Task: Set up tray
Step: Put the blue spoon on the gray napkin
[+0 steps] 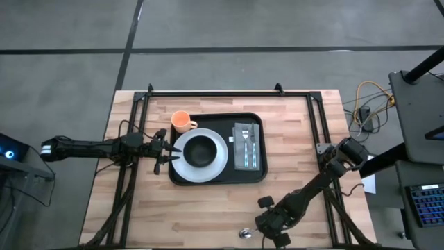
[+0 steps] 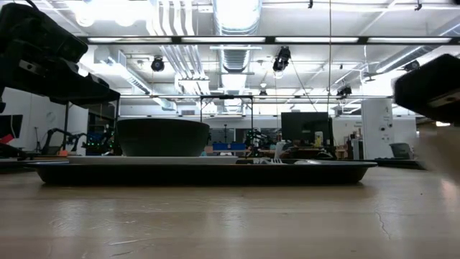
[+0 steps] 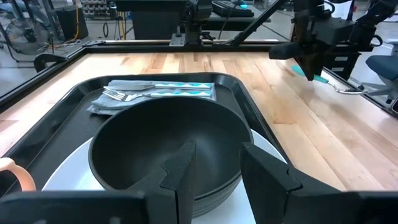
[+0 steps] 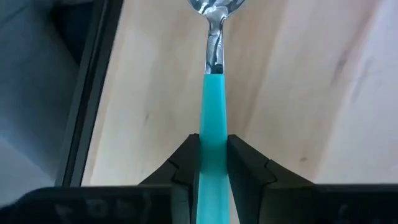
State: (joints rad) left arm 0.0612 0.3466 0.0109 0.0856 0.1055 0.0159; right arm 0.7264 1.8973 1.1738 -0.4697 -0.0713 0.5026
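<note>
1. Tray lying in the middle of the worktop; already loaded with white plate, black bowl, orange cup, and napkin with cutlery.
2. Left gripper hovering at the plate's edge, half spread, holding nothing.
3. Right gripper near the front edge of the worktop, pinching the spoon by its turquoise handle.
4. Probably left to do: bringing the spoon onto the tray.

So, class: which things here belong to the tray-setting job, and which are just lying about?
Belong to the job:
tray
white plate
black bowl
orange cup
napkin
spoon, clamped in the right gripper

Lying about:
cables
keyboard
</note>
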